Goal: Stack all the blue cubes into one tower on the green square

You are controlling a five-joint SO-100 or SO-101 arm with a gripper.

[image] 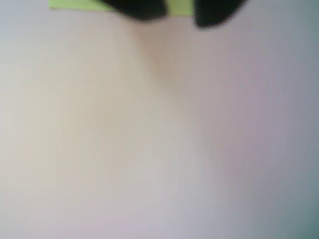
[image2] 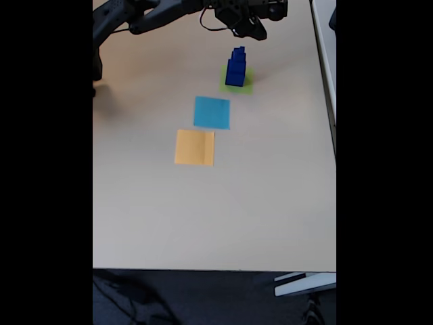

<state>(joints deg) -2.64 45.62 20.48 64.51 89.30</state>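
- In the wrist view, everything is very blurry.
- Two dark blobs sit at the top edge of the frame. They are the two fingers of the black gripper (image: 180,17).
- There is a gap between the two fingers, and nothing sits in it, so the gripper looks open and holds nothing.
- A strip of the flat light yellow-green square (image: 75,4) shows at the upper left, and a bit more of it shows in the gap between the fingers.
- The rest of this view is the pale, smooth table (image: 159,139).
- In the fixed view, the light beige table (image2: 270,203) fills the middle of the frame, with black bars at the left and right sides.
- The stepped tower of dark blue cubes (image2: 236,68) stands upright on the green square (image2: 247,87) in the upper middle of the frame. The biggest cube is at the bottom and the smallest is at the top.
- The dark robot arm (image2: 169,13) reaches in from the upper left corner along the top edge.
- The gripper (image2: 260,32) hangs above and a little to the right of the tower, not touching it.
- A flat light-blue paper square (image2: 212,112) lies just below and left of the green square.
- A flat orange paper square (image2: 195,147) lies below and left of the light-blue one, near the middle of the frame.
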